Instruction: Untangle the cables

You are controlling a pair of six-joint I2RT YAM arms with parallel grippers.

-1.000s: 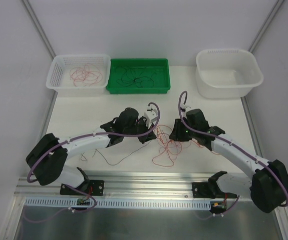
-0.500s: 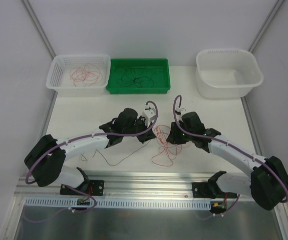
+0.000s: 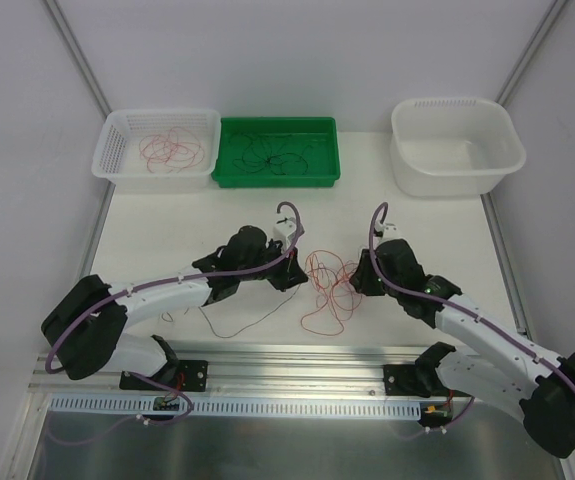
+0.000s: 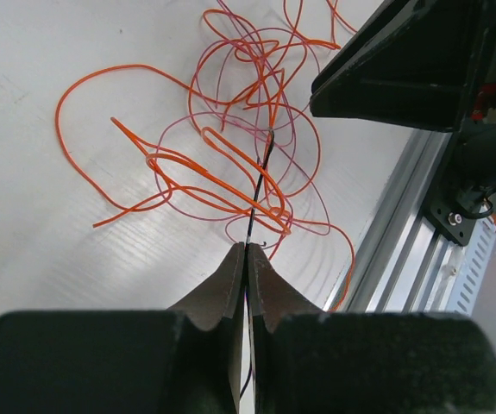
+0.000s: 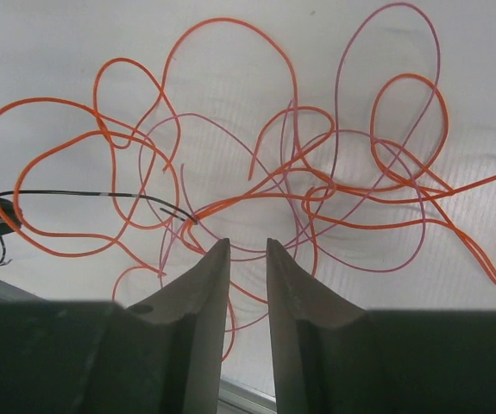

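Orange and pink cables (image 5: 304, 194), one black wire (image 5: 101, 195); green tray (image 3: 277, 181); white basket (image 3: 154, 176) (lattice-patterned walls).

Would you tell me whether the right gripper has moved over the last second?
Yes: right gripper slid slightly toward the near rail, away from the white tub.

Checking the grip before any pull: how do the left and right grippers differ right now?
The left gripper is shut; the right gripper has a gap between its fingers. The left pinches a black wire running from the tangle; the right holds nothing. Both sit low beside the same orange and pink tangle.
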